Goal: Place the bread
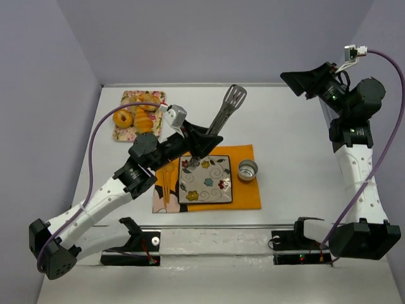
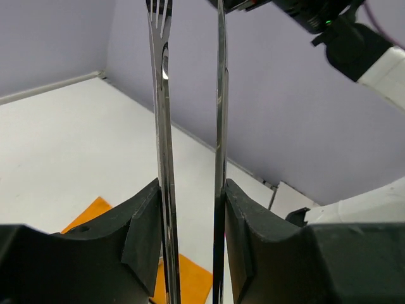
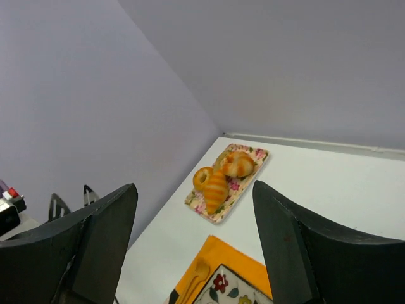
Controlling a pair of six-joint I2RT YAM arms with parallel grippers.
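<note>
Lying on the floral tray at the far left of the table, the bread rests between a ring-shaped bun on its left and a round swirled bun behind it, touching both or very nearly; nothing grips it; the right wrist view shows its ridged orange back with pale stripes; well apart from the tray, nearer the arms, an orange mat carries a square flowered plate, with a small metal cup just beside the plate's right edge and some slim utensils on the mat to its left, too small to name; the left gripper hangs over the plate's far left corner, its fingers part open on a pair of metal tongs, the two arms standing clearly apart; the tongs slant up and away towards the back wall, one arm ending in fork tines, the other in a slotted blade; the right gripper is raised high at the far right, its fingers spread wide with nothing between them
</note>
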